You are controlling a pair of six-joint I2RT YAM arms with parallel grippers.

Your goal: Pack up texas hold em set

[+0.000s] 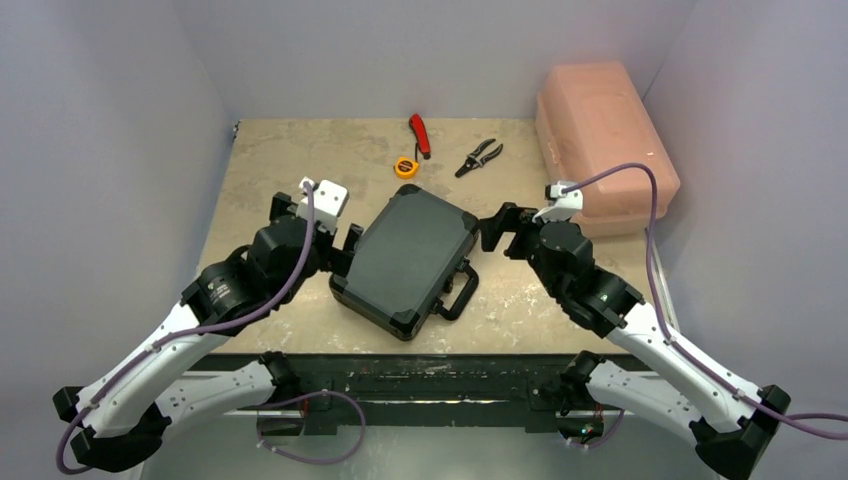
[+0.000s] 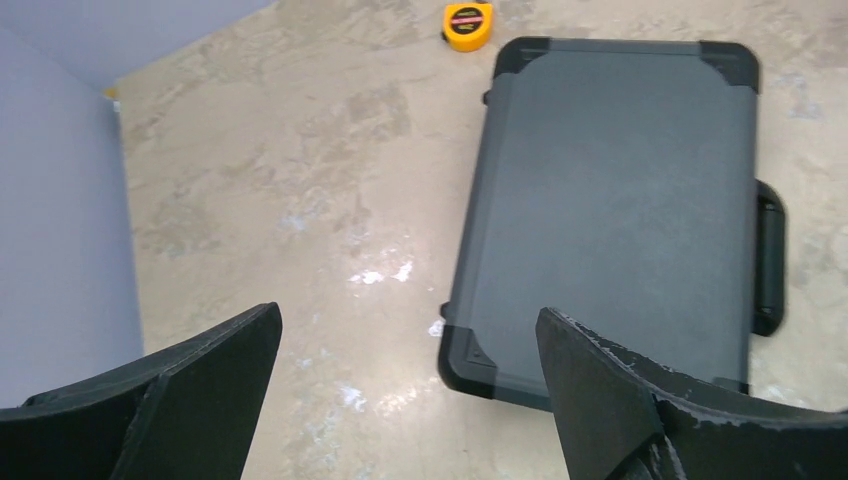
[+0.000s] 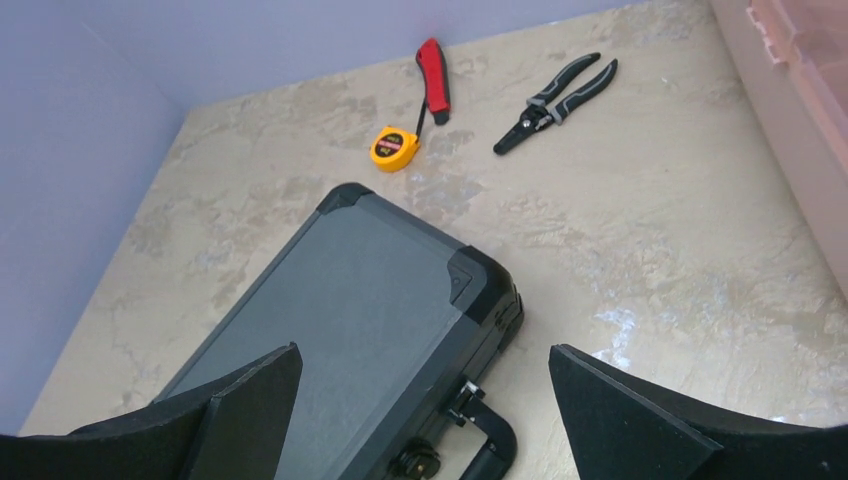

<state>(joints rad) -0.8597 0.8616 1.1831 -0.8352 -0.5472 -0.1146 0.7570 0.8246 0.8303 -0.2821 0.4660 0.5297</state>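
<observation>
The texas hold em set shows only as a black hard briefcase (image 1: 405,255), lid closed, lying flat and skewed in the middle of the table, its handle (image 1: 458,290) towards the near right. My left gripper (image 1: 347,243) stands open at the case's left edge, holding nothing; in the left wrist view (image 2: 408,315) the case (image 2: 610,200) lies ahead and to the right of the jaws. My right gripper (image 1: 497,228) stands open just off the case's right corner, empty; in the right wrist view (image 3: 425,350) the case (image 3: 340,310) and handle (image 3: 490,440) lie below the jaws.
A yellow tape measure (image 1: 405,167), a red utility knife (image 1: 420,135) and black pliers (image 1: 480,157) lie behind the case. A pink plastic box (image 1: 605,140) stands at the back right. Walls close in the table on three sides.
</observation>
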